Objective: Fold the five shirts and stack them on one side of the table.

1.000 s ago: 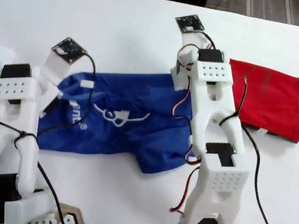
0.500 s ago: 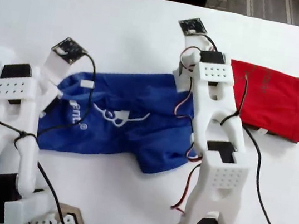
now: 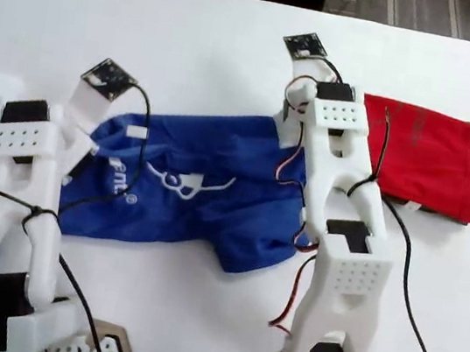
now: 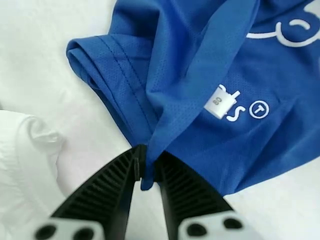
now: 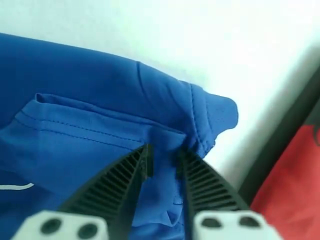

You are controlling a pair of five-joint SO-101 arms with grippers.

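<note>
The left gripper pinches the blue shirt, spread mid-table, at its 10 o'clock edge. The right gripper is open over its 1 o'clock corner (a folded red shirt lies at 2 o'clock).

White lettering printed across blue shirt, partly lost in folds. Beside it, a small circled letter mark. On a fold, a white tag with two tiny digits, not surely legible.
</note>
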